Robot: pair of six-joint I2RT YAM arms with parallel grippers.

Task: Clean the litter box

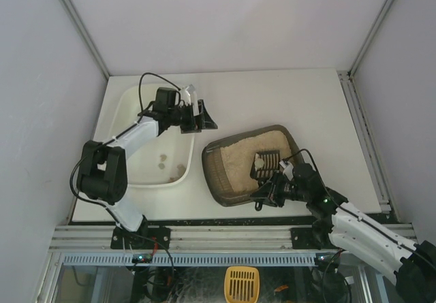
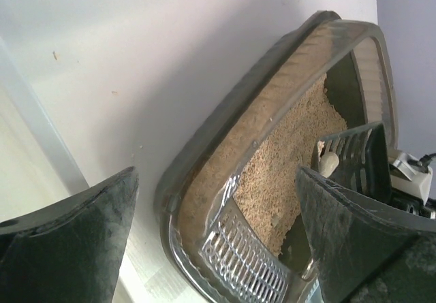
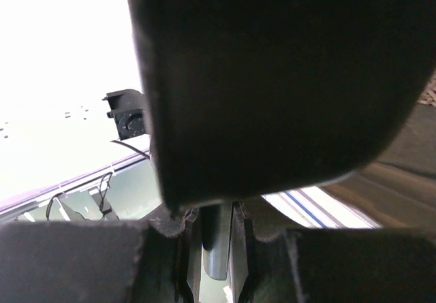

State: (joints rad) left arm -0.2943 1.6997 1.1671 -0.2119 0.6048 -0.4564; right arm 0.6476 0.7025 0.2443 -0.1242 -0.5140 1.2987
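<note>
**Item: litter box** [image 1: 212, 173]. A dark grey-brown rounded-rectangular plastic tray with a thick rim.

**Location:** it sits on the white table [image 1: 293, 95], right of centre, just beside the larger white tray [image 1: 128, 100] and apart from it. It lies skewed to the table edge.

**Contents:** beige sandy litter [image 1: 238, 158] covers most of the floor. A dark slotted scoop [image 1: 267, 161] sits blade-down in the near right part. The left wrist view shows one pale clump [image 2: 329, 162] on the slats.

**Handling (judged):**
- The shell looks stiff and fairly light, and the fill likely makes up most of the weight.
- The plastic is smooth, so it is likely to slide across the table if pushed hard from one side.
- The litter is loose and will spill if the box tips or is jolted.
- The clump is probably crumbly and needs a level, slow lift.

**Where to take hold:** the thick rim, midway along a long side, is the one firm edge for pinching or bracing. The walls below it look too slick to grip.

**Right gripper** [image 1: 267, 188]: clamped on the scoop's handle at the near rim (the right wrist view is almost filled by the scoop's dark back).

**Left gripper** [image 1: 199, 116]: jaws spread wide and holding nothing, above the white tray's far right corner and facing the box.
</note>
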